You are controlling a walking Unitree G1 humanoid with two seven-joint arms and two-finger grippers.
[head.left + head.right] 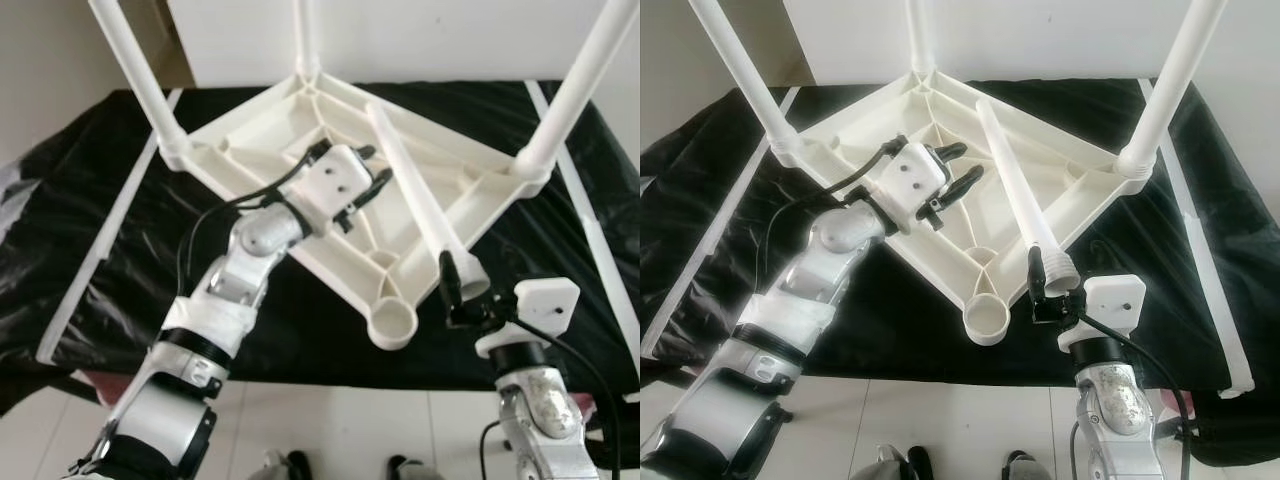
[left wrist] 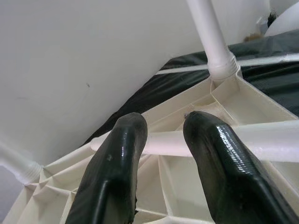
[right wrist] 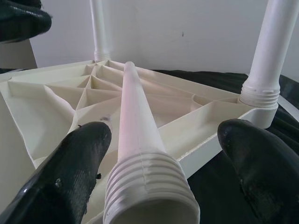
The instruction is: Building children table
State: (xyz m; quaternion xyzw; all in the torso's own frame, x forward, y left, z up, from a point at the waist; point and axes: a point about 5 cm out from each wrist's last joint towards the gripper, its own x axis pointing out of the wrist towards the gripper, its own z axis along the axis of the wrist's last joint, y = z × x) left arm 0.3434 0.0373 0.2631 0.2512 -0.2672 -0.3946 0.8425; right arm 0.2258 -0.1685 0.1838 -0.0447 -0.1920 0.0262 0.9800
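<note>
The loose leg [image 1: 415, 190] lies across the upturned tabletop [image 1: 440, 165], light, stiff, slick plastic, so the spread-open right gripper [image 3: 156, 172] should pinch its threaded end while the left gripper [image 1: 352, 190] hovers unclenched.

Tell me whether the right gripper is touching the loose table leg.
Apart. In the right wrist view, the loose leg lies between the open fingers of the right gripper, with clear gaps showing on both sides of its threaded end.
</note>
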